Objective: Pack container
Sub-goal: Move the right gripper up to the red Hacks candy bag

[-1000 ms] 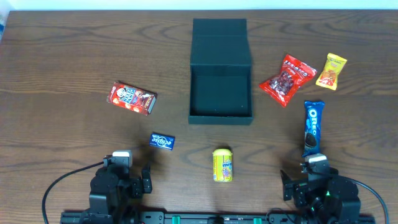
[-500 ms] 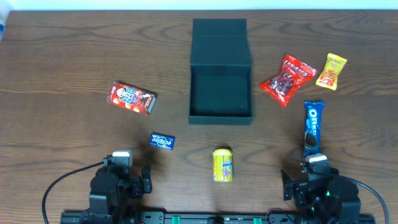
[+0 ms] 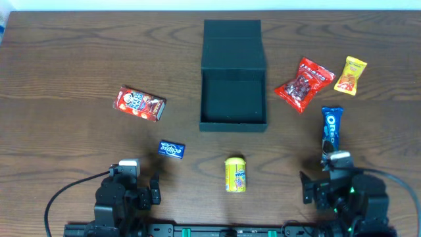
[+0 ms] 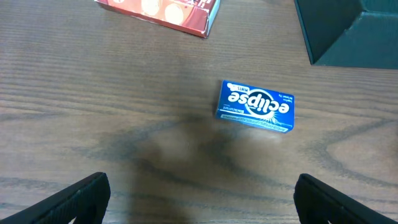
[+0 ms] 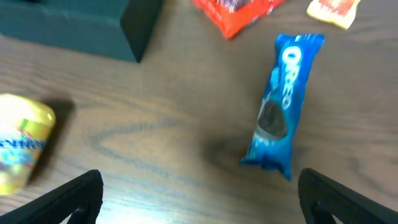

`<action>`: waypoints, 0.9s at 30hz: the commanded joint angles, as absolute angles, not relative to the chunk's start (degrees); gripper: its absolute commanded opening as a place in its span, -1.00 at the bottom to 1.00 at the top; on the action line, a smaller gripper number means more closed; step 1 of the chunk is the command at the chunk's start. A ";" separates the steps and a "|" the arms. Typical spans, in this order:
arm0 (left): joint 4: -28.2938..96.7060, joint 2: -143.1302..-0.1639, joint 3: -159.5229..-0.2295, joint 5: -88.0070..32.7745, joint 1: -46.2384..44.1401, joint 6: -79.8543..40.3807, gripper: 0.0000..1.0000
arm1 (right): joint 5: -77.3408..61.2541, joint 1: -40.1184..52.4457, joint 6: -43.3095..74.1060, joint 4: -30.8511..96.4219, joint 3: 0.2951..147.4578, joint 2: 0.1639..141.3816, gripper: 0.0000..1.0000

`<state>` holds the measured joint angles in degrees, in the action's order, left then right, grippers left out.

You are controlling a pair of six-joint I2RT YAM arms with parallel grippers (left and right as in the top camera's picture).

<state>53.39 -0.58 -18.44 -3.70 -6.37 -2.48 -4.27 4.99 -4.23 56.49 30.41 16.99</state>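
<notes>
Only the right arm has moved: the right gripper (image 5: 199,208) has slid a little farther out and to the right. From above, it now hides the near end of the long, shiny blue cookie packet (image 5: 283,106). Its jaws are wide open with nothing in them. It points down and forward at the brown wooden table (image 3: 59,59), with the packet just ahead, a bit right of the middle. At the near left, the left gripper (image 4: 199,205) sits low, also wide open and empty, and the small blue cardboard gum box (image 4: 255,106) lies just ahead of it. Near the middle, a round yellow candy tub (image 3: 235,174) lies on its side and might roll if bumped. The cookie packet looks long and slippery. A grab at one end could let it droop or slide out, and a finger landing on top could crush the cookies. Farther off, in the middle, sits the dark square box container (image 3: 233,99), lid flap open and nothing inside. A red cardboard box (image 3: 139,103) lies to its left. A shiny red bag (image 3: 304,83) and a small yellow wrapper (image 3: 350,74) lie to its right.
</notes>
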 commanded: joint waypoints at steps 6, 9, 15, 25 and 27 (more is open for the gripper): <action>55.20 -0.21 -16.58 -3.92 -6.00 -1.26 0.91 | -2.83 4.54 -4.82 56.12 46.76 33.91 0.99; 55.20 -0.21 -16.58 -3.92 -6.00 -1.26 0.91 | -2.98 4.58 -4.80 56.21 54.74 42.11 0.98; 55.20 -0.21 -16.58 -3.92 -6.00 -1.26 0.91 | -9.08 4.89 5.78 60.99 67.66 56.93 0.98; 55.20 -0.21 -16.58 -3.92 -6.00 -1.26 0.91 | -9.23 6.02 14.24 56.47 67.94 66.08 0.98; 55.20 -0.21 -16.58 -3.92 -6.00 -1.26 0.91 | -7.66 5.58 21.85 54.43 67.94 67.61 0.98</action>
<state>53.36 -0.49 -18.41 -3.70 -6.37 -2.48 -8.51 5.26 12.67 55.51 66.72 66.48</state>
